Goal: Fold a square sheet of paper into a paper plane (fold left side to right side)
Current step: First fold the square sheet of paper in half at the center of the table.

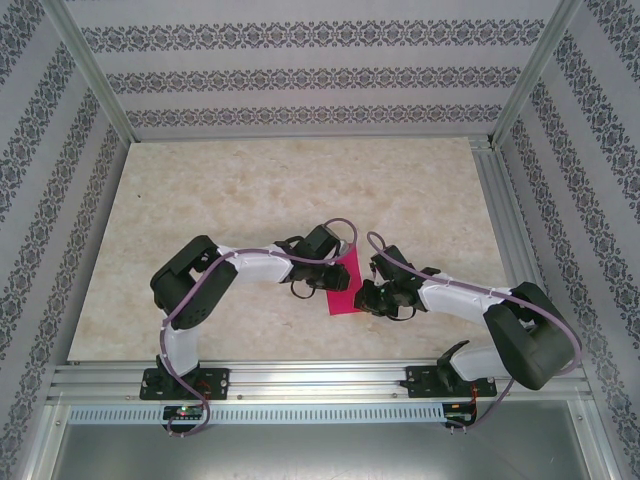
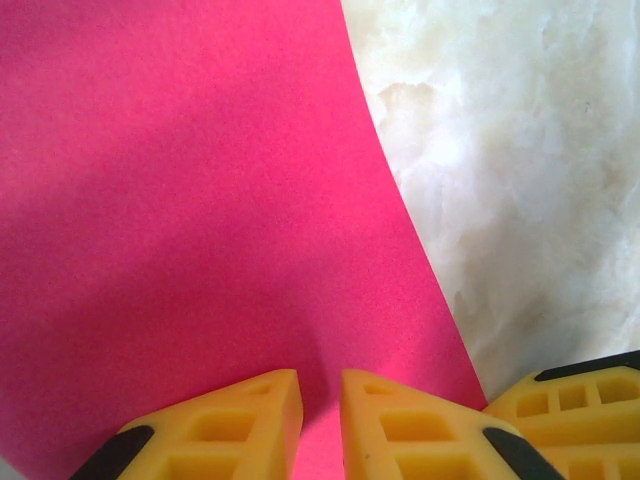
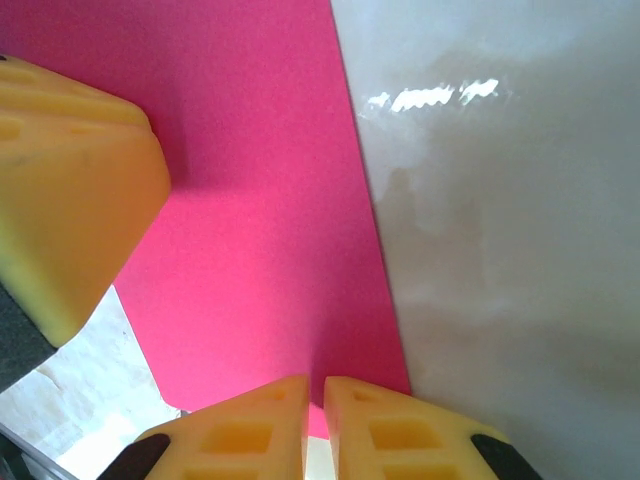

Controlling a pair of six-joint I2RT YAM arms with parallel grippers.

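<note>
Pink sheet [image 2: 200,200] under L gripper [image 2: 320,388], R gripper [image 3: 316,388]

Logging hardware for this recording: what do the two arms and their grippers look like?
The left arm and right arm have white links, bulky black joint housings and a mauve cable running along each. The left gripper and right gripper have yellow wedge-shaped fingers with lattice cut-outs and black insets.
</note>
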